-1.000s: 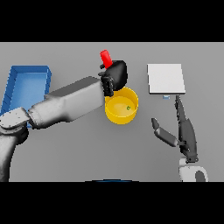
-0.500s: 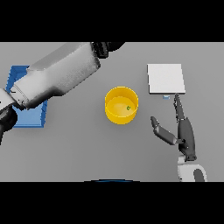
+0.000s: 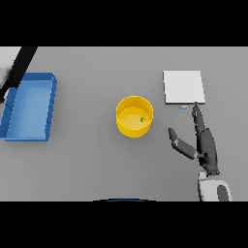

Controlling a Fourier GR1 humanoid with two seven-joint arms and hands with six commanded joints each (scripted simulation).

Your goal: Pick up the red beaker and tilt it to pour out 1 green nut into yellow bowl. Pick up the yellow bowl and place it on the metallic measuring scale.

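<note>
From my head view, the round yellow bowl sits upright at the middle of the grey table with one small green nut lying inside it, right of its centre, while the red beaker shows nowhere. The square metallic measuring scale lies flat to the far right of the bowl and apart from it, and an open blue rectangular tray lies at the left edge. My right hand rests open at the near right, fingers straight toward the scale and thumb spread toward the bowl, with bare table between them; only a dark strip of my left arm crosses the far left corner, its hand out of sight.
</note>
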